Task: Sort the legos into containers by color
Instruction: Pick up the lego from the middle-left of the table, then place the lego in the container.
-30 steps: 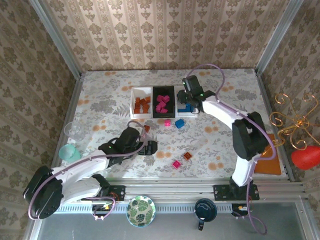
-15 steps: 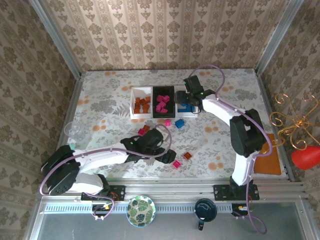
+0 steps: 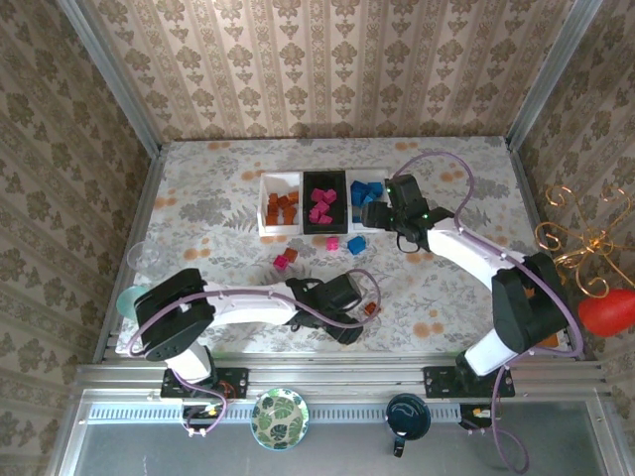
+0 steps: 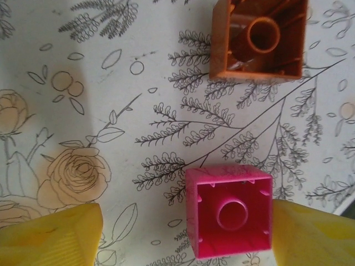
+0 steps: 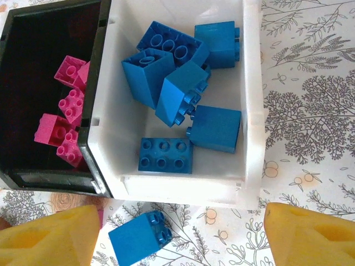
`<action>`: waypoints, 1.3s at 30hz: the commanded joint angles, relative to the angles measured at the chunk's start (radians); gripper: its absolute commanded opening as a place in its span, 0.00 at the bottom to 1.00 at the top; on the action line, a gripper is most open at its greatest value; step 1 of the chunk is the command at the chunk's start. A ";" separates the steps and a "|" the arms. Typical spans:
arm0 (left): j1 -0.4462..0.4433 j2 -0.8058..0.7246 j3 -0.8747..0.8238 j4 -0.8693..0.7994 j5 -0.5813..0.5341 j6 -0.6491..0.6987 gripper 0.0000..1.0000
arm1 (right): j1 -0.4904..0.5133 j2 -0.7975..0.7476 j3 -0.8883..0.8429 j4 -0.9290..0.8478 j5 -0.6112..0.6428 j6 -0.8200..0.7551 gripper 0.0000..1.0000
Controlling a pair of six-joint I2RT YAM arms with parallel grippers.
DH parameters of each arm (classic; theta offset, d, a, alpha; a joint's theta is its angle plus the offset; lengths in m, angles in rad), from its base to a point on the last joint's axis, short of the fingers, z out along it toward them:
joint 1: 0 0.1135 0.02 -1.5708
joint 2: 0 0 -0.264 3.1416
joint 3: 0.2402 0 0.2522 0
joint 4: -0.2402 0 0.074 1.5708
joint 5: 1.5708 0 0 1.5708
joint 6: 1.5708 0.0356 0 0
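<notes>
The containers are three joined trays: a white one (image 3: 266, 204) with orange legos, a black one (image 3: 324, 177) with magenta legos, and a white one (image 5: 252, 111) with several blue legos (image 5: 166, 155). My left gripper (image 4: 186, 233) (image 3: 347, 319) is open low over the table. An upside-down magenta brick (image 4: 230, 210) lies between its yellow fingertips (image 4: 50, 235), close to the right one. An upside-down orange brick (image 4: 258, 39) (image 3: 371, 309) lies just beyond. My right gripper (image 5: 177, 238) (image 3: 374, 220) is open at the blue tray's near edge. A loose blue brick (image 5: 138, 235) (image 3: 355, 244) lies between its fingers, nearer the left one.
A loose magenta brick (image 3: 331, 242) and a magenta and orange pair (image 3: 285, 260) lie on the flowered tablecloth. A teal cup (image 3: 134, 300) and a clear cup (image 3: 147, 256) stand at the left edge. At the right are an orange mat (image 3: 541, 312), a gold wire ornament (image 3: 580, 238) and a red object (image 3: 607, 310). The green plate (image 3: 280, 418) sits below the rail.
My left gripper has swept right across the table and now straddles the magenta brick. My right gripper has drawn back from over the trays to the blue tray's near edge.
</notes>
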 commanded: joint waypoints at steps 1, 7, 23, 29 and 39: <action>-0.028 0.033 0.057 -0.058 -0.034 0.049 0.76 | -0.005 -0.047 -0.010 0.027 0.018 0.020 0.79; -0.031 0.061 0.065 -0.064 -0.029 0.049 0.58 | -0.011 -0.056 -0.018 0.032 0.018 0.028 0.80; 0.315 -0.277 -0.076 0.079 -0.099 -0.003 0.36 | 0.020 -0.117 -0.129 0.079 0.001 0.072 0.80; 0.516 -0.197 0.054 0.164 0.002 0.010 0.37 | 0.061 -0.156 -0.213 0.090 0.019 0.096 0.80; 0.629 0.194 0.481 0.081 0.038 0.041 0.37 | 0.165 -0.255 -0.327 0.033 0.028 0.106 0.80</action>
